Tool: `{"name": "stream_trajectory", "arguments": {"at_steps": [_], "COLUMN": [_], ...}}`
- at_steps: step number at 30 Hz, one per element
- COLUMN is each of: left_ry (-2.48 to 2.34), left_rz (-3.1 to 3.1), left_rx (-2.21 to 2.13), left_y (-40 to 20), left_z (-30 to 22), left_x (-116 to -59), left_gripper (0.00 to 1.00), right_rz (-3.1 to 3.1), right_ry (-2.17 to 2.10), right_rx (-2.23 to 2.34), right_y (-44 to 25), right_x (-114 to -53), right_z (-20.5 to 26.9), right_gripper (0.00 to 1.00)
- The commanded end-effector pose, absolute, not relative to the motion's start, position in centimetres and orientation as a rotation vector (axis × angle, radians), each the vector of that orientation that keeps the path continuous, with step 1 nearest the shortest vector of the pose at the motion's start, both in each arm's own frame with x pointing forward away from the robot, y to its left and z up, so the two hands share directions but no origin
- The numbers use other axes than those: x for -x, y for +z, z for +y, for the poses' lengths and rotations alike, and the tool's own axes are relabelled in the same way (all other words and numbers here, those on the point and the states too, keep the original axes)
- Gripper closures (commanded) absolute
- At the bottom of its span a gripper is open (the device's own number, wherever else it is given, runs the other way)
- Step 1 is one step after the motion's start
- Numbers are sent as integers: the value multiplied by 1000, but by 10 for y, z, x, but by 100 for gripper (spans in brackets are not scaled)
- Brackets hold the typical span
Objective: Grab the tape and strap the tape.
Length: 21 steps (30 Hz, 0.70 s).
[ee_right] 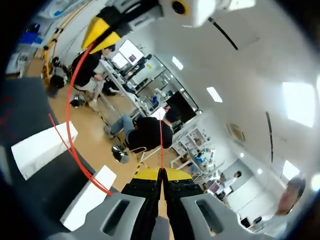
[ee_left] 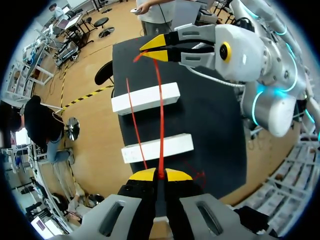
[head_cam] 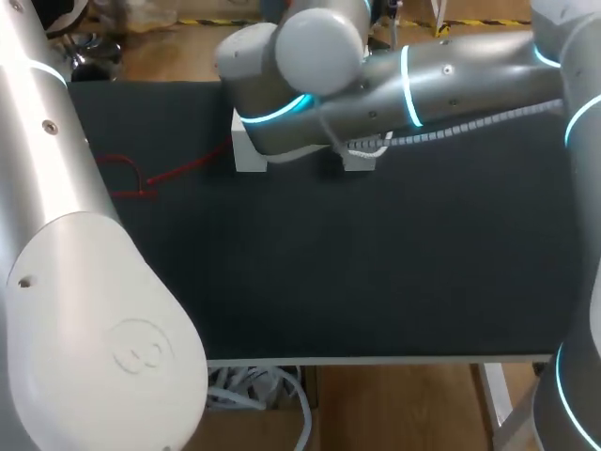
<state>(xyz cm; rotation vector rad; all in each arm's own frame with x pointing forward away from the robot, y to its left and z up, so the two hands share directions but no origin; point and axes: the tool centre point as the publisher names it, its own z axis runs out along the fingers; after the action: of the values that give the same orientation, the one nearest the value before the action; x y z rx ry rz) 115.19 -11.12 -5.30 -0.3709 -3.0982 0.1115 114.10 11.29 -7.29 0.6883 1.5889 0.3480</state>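
Left end effector and right end effector both clamp the tape taut; next, probably lower it across the white blocks.

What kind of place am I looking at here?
Most likely a robotics lab test bench: a black table, two white blocks on it, and a left gripper and right gripper holding a red tape stretched between them.

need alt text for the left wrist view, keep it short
The left end effector, shut on a red tape, holds it taut over the near white block and the far white block on the black table; the right end effector grips its other end.
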Motion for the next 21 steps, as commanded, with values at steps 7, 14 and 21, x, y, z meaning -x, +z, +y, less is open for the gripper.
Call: {"name": "stream_trajectory", "arguments": {"at_steps": [7,14,21], "left_ry": [103,103,103], "left_rz": [-3094,-3094,-3094], "left_rx": [370,370,370], "left_y": [-52,-52,-52], "left_z": [-112,-112,-112], "left_x": [-1153,-1153,-1153], "left_gripper": [100,100,100], "right_rz": [1594,1592,1561], "right_ry": [277,330,378], "right_rx": [-308,-281,-275], "right_y": [-74,-74,-68], "right_x": [-1144,-1149,-1151], "right_z": [143,159,174], "right_gripper": [100,100,100]}}
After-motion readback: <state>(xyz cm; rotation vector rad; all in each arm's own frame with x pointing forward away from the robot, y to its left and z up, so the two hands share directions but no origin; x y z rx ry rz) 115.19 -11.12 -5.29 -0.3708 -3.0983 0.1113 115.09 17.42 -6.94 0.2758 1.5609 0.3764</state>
